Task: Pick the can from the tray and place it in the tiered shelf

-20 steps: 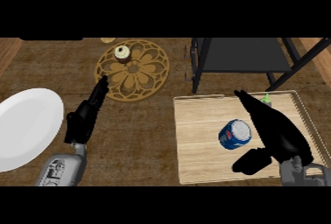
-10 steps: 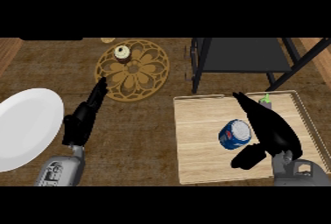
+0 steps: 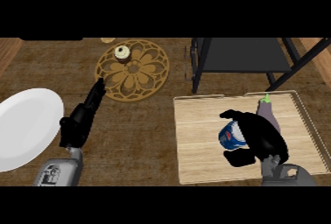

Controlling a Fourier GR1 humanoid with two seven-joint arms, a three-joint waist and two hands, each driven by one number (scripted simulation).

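The counter (image 3: 142, 131) was viewed steeply from above, at head height, by a single camera, the forearms entering from the lower edge and the tiered shelf (image 3: 242, 54) lying at the far edge.

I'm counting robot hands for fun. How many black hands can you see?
2. The left hand rests open over the brown counter, beside the white plate. The right hand curls round the blue can on the wooden tray.
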